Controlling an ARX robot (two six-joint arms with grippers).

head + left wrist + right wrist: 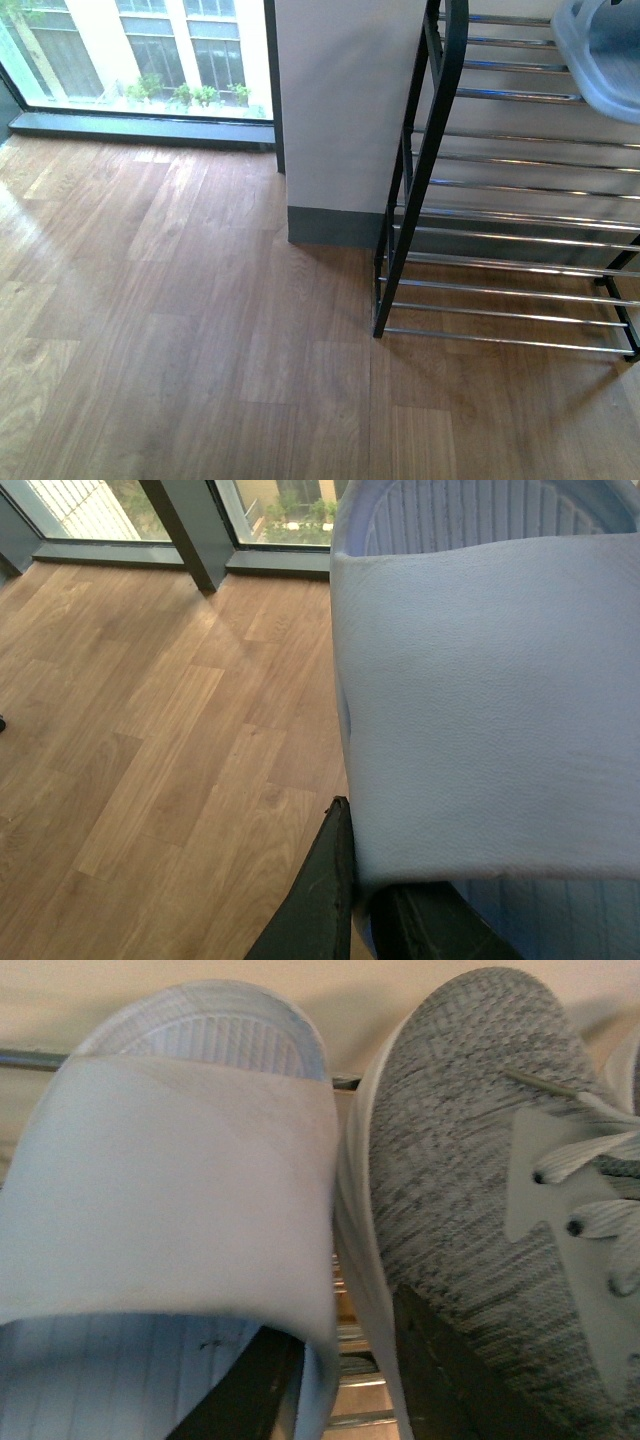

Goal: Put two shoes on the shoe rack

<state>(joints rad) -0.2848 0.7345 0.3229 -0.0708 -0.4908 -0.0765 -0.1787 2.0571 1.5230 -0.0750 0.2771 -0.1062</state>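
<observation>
Front view: one pale blue slide (600, 55) is at the upper tier of the shoe rack (440, 150), cut off by the frame edge. Whether it rests on the chrome bars (510, 240) cannot be determined. The lower tiers visible here carry nothing. The rack stands on the wooden floor (180, 330), just beside a white wall column (345, 110) with a grey skirting; a window (130, 50) lies beyond. Neither arm appears in this view.

Left wrist view: the left claw (365, 900) grips a pale blue slide (490, 700). One dark finger (320, 900) lies outside the strap; the other lies under it. The floor and window frames are visible past the slide.

Right wrist view: only this view shows the grey sneaker (480, 1190), with white sole and pale laces. It sits just beside a second slide (170, 1190); the sides appear to touch. Rack bars and a pale wall are visible behind both. Dark fingers (240, 1390) of the right claw (340, 1380) lie over the slide's edge and over the sneaker's side. Whether this claw is clamped cannot be determined.
</observation>
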